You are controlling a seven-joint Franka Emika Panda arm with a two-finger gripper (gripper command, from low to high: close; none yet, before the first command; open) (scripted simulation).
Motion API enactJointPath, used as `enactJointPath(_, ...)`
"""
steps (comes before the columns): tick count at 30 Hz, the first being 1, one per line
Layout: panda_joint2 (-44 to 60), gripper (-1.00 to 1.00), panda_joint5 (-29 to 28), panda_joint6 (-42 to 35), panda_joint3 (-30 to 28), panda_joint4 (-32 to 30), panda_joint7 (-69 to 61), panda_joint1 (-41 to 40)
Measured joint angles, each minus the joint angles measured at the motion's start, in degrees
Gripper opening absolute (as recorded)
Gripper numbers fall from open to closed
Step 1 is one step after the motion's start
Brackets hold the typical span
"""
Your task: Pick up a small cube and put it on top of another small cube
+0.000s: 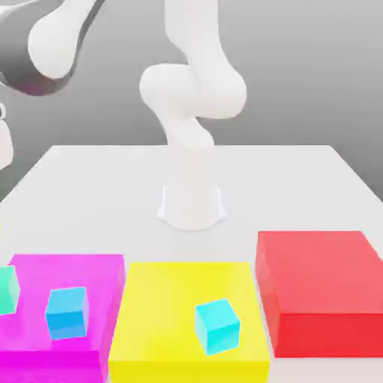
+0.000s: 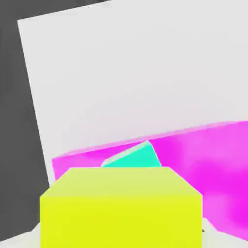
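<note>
In the hand view the small cube (image 2: 121, 208), bright yellow, sits close up in my gripper (image 2: 121, 240), which is shut on it. Past it lies a teal small cube (image 2: 135, 157) on the big magenta block (image 2: 203, 164). Whether the yellow cube touches the teal one is hidden. In the exterior view the teal cube (image 1: 7, 289) rests at the far left of the magenta block (image 1: 82, 273), cut by the picture's edge. My arm (image 1: 52, 34) reaches over toward that side.
A blue cube (image 1: 67, 313) sits on the magenta block beside the teal one. A cyan cube (image 1: 217, 326) rests on the flat yellow block (image 1: 164, 299). A red block (image 1: 318, 288) stands at the exterior view's right. The arm's white base (image 1: 191, 202) stands mid-table.
</note>
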Motion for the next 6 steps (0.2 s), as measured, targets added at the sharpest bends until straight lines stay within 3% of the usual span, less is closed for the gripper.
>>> enactJointPath(1, 1.77, 1.00, 0.43, 2.35, 0.16, -0.71, -0.20, -0.13)
enactJointPath(6, 1.77, 1.00, 0.44, 2.35, 0.16, -0.71, -0.20, -0.13)
